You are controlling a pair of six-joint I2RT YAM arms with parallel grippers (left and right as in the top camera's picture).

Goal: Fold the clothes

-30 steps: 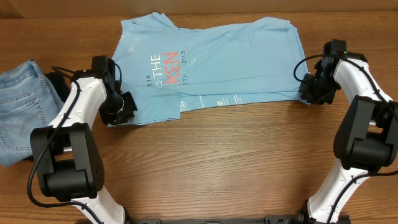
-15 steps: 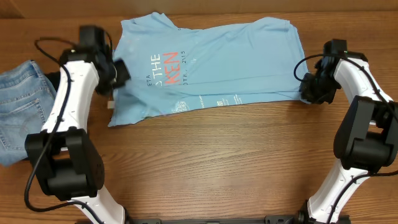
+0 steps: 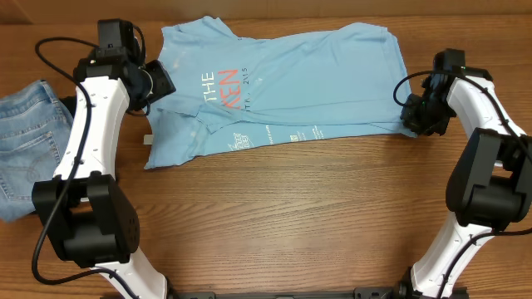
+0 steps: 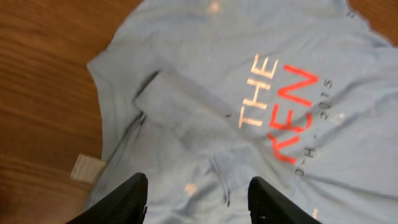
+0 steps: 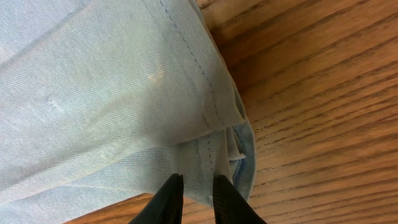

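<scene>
A light sky-blue T-shirt [image 3: 316, 83] lies spread across the far side of the wooden table [image 3: 291, 216]. Its white and orange-red lettering [image 3: 224, 90] reads sideways from overhead. Near the left edge a flap of the fabric is folded in over the shirt's body, leaving creases beside the print. A small pale tag [image 3: 146, 139], perhaps a label, sticks out onto the wood at that edge.

The left gripper [image 3: 162, 81] hovers over the shirt's upper left part. In the left wrist view its jaws stand apart with nothing between them.

The right gripper [image 3: 413, 116] sits at the shirt's right near corner, jaws drawn close together but a little apart over the stitched hem.

Faded denim jeans [image 3: 25, 141] lie at the table's left edge, apart from the shirt.
</scene>
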